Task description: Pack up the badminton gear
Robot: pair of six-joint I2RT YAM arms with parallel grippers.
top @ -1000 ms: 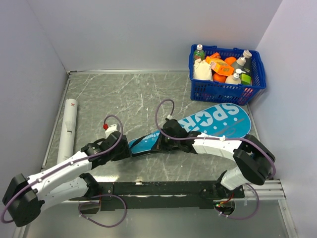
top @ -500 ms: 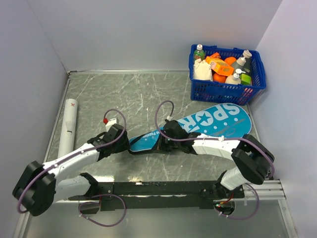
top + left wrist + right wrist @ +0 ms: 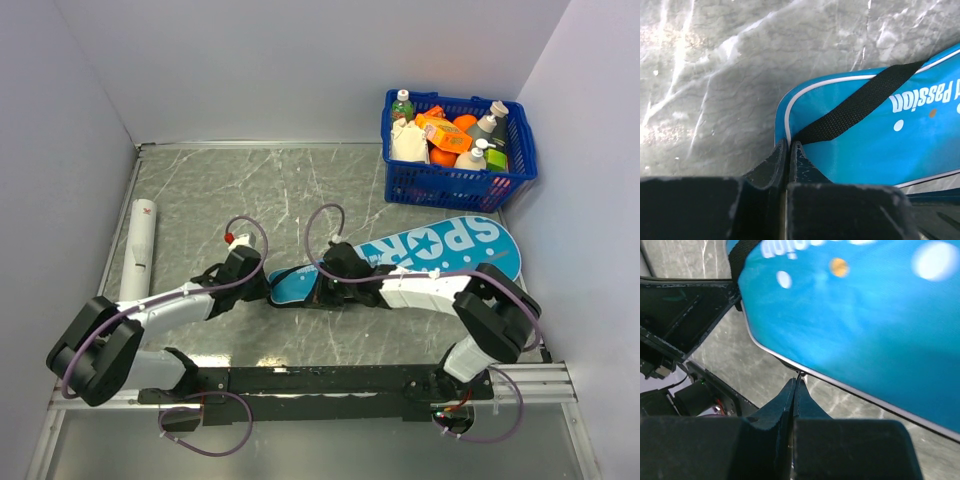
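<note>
Left gripper [image 3: 789, 148]: jaws together, pinching the white-piped rim at the narrow end of the blue bag [image 3: 875, 145], just beside its black strap [image 3: 855, 112]. Right gripper [image 3: 796, 385]: jaws together at the bag's long edge; I cannot tell whether they hold anything. The bag lies flat on the table [image 3: 250, 190], its broad end near the blue basket [image 3: 458, 182]. The white tube [image 3: 137, 262] lies well apart, by the left wall.
</note>
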